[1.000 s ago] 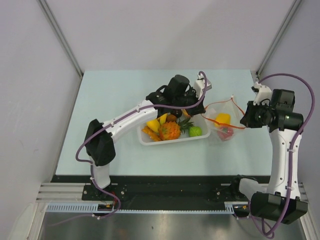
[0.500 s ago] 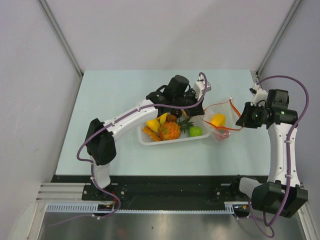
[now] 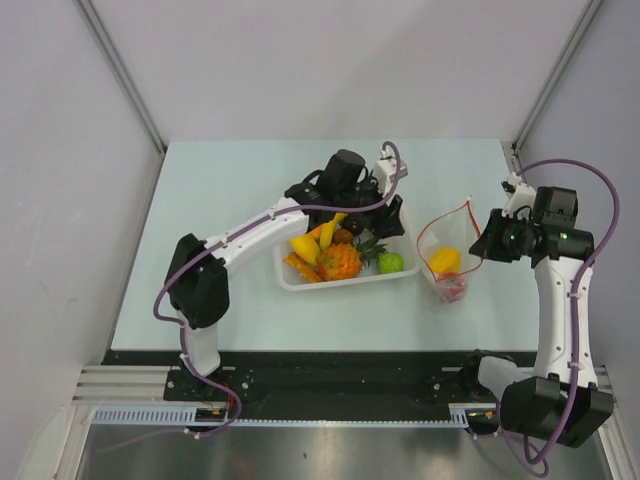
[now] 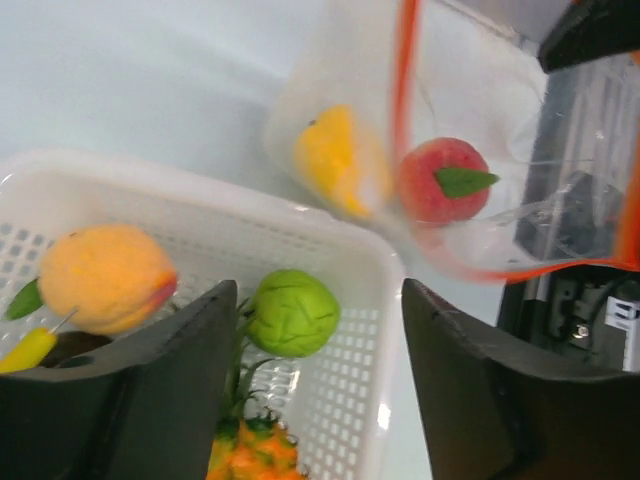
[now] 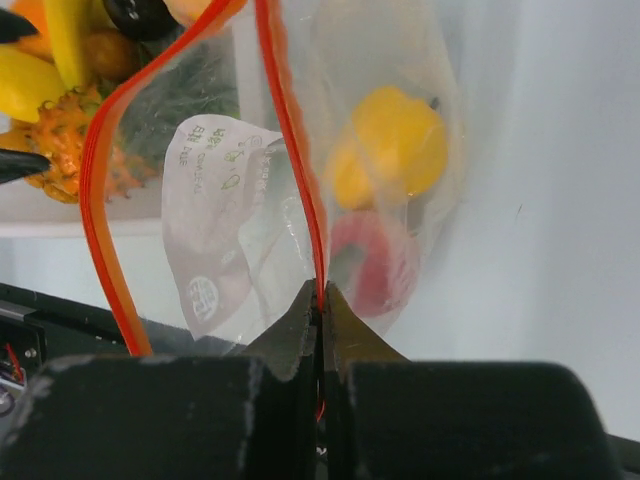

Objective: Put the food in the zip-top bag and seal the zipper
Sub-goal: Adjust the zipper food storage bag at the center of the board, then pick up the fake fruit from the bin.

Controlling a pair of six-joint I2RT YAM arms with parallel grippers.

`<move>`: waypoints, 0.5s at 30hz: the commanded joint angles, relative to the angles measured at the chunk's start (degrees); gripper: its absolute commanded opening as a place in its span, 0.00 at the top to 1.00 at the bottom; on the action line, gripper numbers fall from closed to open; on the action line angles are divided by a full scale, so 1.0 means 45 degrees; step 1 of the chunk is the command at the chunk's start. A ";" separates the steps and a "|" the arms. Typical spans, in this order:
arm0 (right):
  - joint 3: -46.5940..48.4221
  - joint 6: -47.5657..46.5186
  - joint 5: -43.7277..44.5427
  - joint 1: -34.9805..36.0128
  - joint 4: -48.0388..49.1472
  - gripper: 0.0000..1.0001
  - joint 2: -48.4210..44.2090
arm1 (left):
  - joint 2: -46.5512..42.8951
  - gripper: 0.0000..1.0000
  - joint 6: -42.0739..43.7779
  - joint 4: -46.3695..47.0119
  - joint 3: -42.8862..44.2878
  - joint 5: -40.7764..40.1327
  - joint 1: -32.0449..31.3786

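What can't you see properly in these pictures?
- Basket, top view: the left arm covers its far side, hiding any fruit there.
- Pineapple, left wrist view: cut off by the bottom edge.
- Red fruit, right wrist view: blurred behind the crinkly bag.
- Dark fruit, right wrist view: cut off by the top edge, so I can't tell what kind.

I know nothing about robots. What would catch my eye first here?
Probably the clear bag with its red-orange strip, held up at the right of the table by the right end effector, a yellow fruit and a red fruit inside. Next, the white basket of bright toy fruit at the centre, with the left end effector open over its far edge.
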 commanded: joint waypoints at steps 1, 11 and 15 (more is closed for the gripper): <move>-0.0173 0.0333 0.0050 0.0035 0.0588 1.00 0.0628 | -0.1041 0.23 -0.0642 0.1379 -0.1151 -0.0262 0.0967; 0.0258 0.0411 -0.0712 0.0035 0.0940 1.00 0.1196 | 0.1376 0.10 0.2989 0.0625 0.0386 -0.2426 0.1458; 0.0434 0.0315 -0.0753 -0.0160 0.0802 1.00 0.1275 | 0.2491 0.10 0.4140 0.0170 0.1425 -0.3092 0.1302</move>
